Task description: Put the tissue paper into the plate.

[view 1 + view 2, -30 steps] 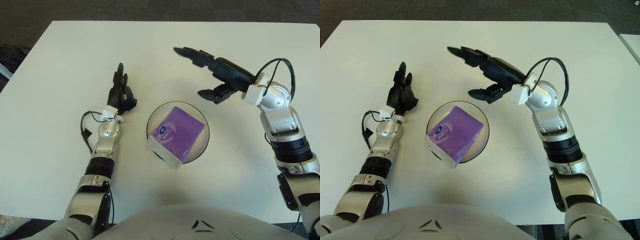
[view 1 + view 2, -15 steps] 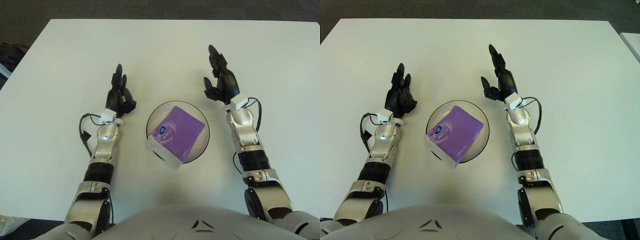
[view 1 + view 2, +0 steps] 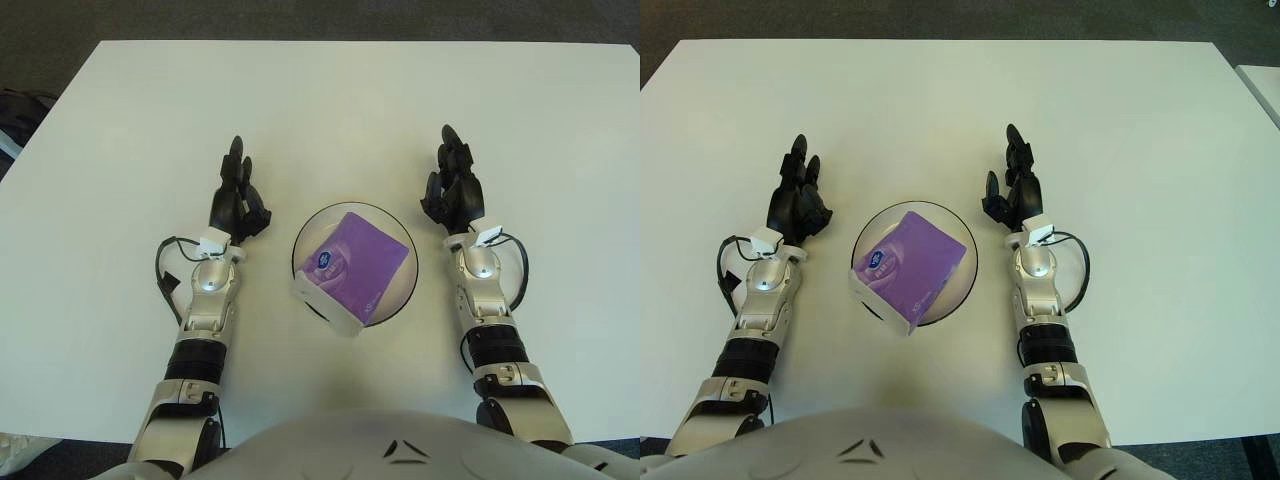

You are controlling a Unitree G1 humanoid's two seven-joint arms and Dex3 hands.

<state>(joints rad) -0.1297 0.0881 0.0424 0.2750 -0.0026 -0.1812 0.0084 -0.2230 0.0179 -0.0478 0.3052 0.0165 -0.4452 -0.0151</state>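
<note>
A purple tissue pack [image 3: 351,268] with a white end lies in the round plate [image 3: 402,297] at the middle of the white table; its near corner sticks out over the plate's front rim. My left hand [image 3: 238,197] rests on the table just left of the plate, fingers extended and empty. My right hand [image 3: 455,188] rests on the table just right of the plate, fingers extended and empty. Neither hand touches the pack or the plate.
The white table [image 3: 330,110] stretches far behind the plate, with dark floor beyond its back and left edges. Another white surface's corner [image 3: 1265,85] shows at the far right.
My right hand has swung back from above and behind the plate, turned upright and come down beside the plate's right side. The left hand and the tissue pack have stayed put.
</note>
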